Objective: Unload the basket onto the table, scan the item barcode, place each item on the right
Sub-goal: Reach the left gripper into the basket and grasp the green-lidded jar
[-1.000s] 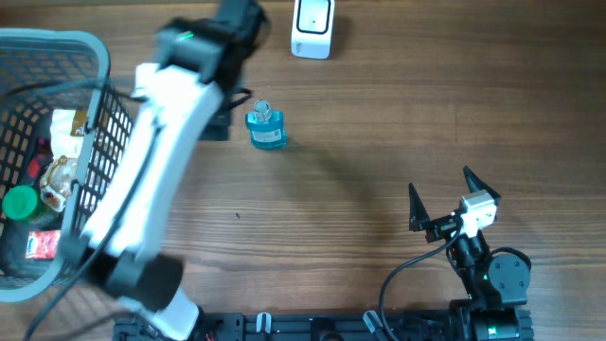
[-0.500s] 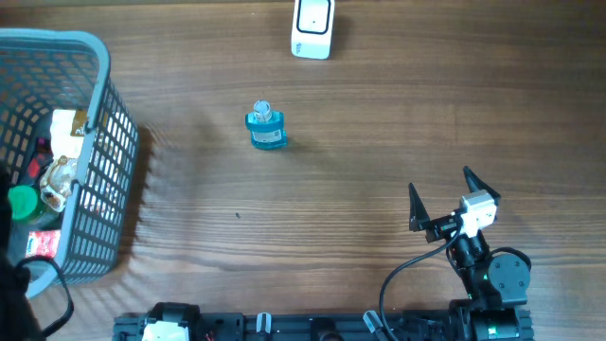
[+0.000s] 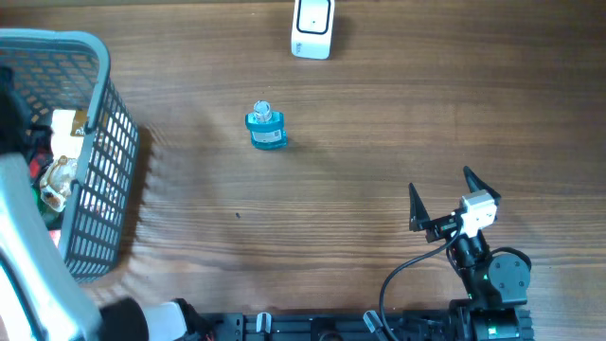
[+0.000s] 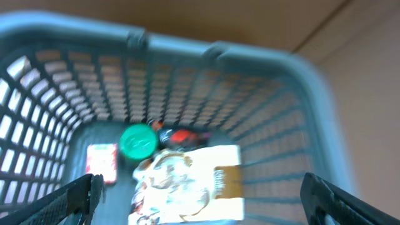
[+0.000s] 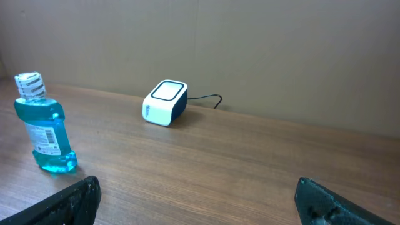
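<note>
Two grippers stand spread wide with nothing between their fingers. Your left gripper [image 4: 200, 194] hangs over the grey-blue plastic mesh basket [image 4: 250, 56], and its jaws are released. Below and between them you can see the basket's contents, somewhat blurred: a white-and-tan crinkled packet [image 4: 187, 181] lies nearest the jaws. A round green cap [image 4: 138, 142] sits just past it toward the left finger, and a small red-and-white sachet [image 4: 101, 164] lies further left, close to that finger. Something red and dark [image 4: 184, 136] sits behind the packet, but you cannot tell what it is. From overhead only the white left arm [image 3: 24, 237] shows, crossing the basket [image 3: 95, 57] at the frame's left edge. Your right gripper [image 3: 441, 187] rests low over the brown wooden table [image 3: 379, 133], its jaws likewise released and holding nothing. The item to scan, a clear plastic bottle of blue liquid with a pale cap [image 5: 42, 128], stands upright on the table. It is ahead of the right jaws [image 5: 197, 194] and beyond the left finger, well apart from both fingertips. The white box-shaped barcode scanner with a dark side and a cable [image 5: 165, 102] sits farther ahead, just left of the midline of those jaws. Overhead, the bottle [image 3: 266, 127] and the scanner [image 3: 311, 26] stand apart, with bare wood between them.
</note>
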### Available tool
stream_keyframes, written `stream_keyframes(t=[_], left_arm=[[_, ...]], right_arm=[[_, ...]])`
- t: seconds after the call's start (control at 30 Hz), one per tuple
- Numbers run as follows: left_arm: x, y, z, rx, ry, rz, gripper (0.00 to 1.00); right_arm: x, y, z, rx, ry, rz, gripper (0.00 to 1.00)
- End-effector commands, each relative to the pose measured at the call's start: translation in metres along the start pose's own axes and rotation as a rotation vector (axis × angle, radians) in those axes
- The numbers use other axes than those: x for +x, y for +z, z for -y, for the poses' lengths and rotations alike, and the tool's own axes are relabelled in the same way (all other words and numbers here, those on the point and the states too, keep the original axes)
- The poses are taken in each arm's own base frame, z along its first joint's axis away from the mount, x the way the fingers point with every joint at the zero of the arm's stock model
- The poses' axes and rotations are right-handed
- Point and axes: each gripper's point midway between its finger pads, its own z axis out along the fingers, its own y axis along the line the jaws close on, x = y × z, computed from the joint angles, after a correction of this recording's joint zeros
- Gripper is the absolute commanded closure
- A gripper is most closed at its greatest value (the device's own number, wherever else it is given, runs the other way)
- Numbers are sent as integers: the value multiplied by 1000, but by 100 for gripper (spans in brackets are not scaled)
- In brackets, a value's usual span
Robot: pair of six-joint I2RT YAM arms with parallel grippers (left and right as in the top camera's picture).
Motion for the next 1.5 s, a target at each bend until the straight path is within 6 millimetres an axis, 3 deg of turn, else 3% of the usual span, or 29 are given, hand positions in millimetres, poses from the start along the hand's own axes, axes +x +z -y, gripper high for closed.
stream_keyframes(t=[0.0, 0.1, 0.13, 0.17, 0.27, 0.33, 0.43, 0.7, 0.9, 1.03, 1.1, 1.47], left_arm=[[26, 71, -22, -153, -30, -228, 0], [31, 113, -31, -230, 87, -266, 0], [32, 123, -27, -216, 171, -275, 0], [36, 137, -20, -187, 381, -299, 0], [44, 141, -12, -88, 579, -362, 0], [50, 140, -4, 14, 584, -416, 0], [51, 156, -15, -5, 555, -424, 0], [119, 211, -61, -92, 521, -543, 0], [119, 222, -100, -201, 437, -566, 0], [137, 230, -120, -250, 472, -585, 0], [143, 232, -123, -255, 474, -593, 0], [135, 245, -115, -231, 449, -522, 0]], right_arm=[[-2, 0, 0, 4, 9, 8, 0], [-2, 0, 0, 4, 9, 8, 0], [-2, 0, 0, 3, 9, 8, 0], [-2, 0, 0, 3, 9, 8, 0], [-2, 0, 0, 4, 9, 8, 0], [-2, 0, 0, 3, 9, 8, 0], [-2, 0, 0, 4, 9, 8, 0], [-2, 0, 0, 4, 9, 8, 0], [-2, 0, 0, 4, 9, 8, 0], [-2, 0, 0, 4, 9, 8, 0], [-2, 0, 0, 4, 9, 8, 0], [-2, 0, 0, 4, 9, 8, 0]])
